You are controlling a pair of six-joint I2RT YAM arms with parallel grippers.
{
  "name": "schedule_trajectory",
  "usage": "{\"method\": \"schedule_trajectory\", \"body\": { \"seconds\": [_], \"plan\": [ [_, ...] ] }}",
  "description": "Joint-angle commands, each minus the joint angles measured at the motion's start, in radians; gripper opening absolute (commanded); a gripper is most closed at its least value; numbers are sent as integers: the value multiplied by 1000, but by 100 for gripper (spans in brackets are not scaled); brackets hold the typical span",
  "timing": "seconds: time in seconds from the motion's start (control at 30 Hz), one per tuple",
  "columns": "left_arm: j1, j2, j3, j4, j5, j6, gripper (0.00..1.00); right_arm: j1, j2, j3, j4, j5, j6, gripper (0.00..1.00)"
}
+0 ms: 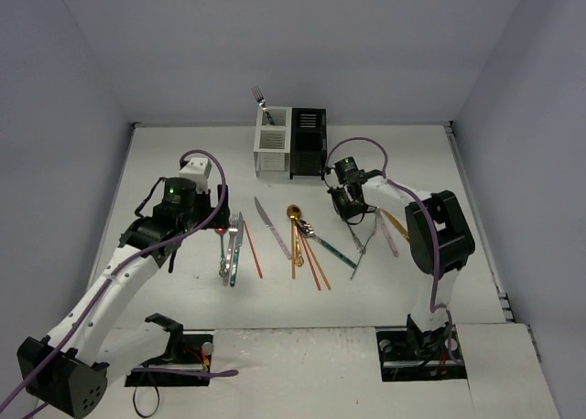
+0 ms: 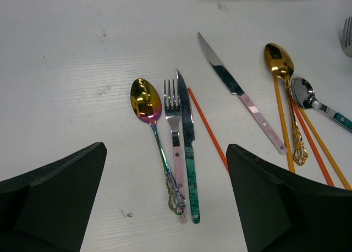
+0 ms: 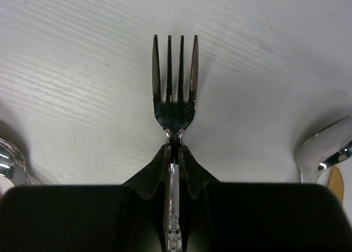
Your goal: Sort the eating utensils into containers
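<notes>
While the left hand (image 2: 165,150) hangs wide open over a spoon (image 2: 146,100), pink fork (image 2: 174,106) and teal knife (image 2: 187,120) lying side by side on the desk (image 2: 66,54), the white caddy (image 1: 272,142), one fork (image 1: 260,99) in it, and the black caddy (image 1: 309,143) stand joined at twelve o'clock. At the black one's five o'clock, the right hand (image 3: 173,153) pinches a silver fork (image 3: 174,98) by its neck.

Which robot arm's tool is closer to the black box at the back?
Right. The right tool, shut on a silver fork, sits just in front of the black caddy, slightly right. The left tool hangs open over a pink-handled fork, farther away to the caddy's front left.
</notes>
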Motion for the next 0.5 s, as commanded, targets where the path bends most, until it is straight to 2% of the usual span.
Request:
{"method": "schedule_trajectory", "body": {
  "seconds": [0.0,0.13,0.47],
  "plan": [
    [-4,-4,30,41,22,-3,89,27,5,43,37,-11,-47,0],
    [-4,-7,42,68,48,-27,89,56,-47,93,78,3,-78,0],
    [-4,19,97,307,305,-80,89,150,-259,151,166,-62,-139,0]
  ]
}}
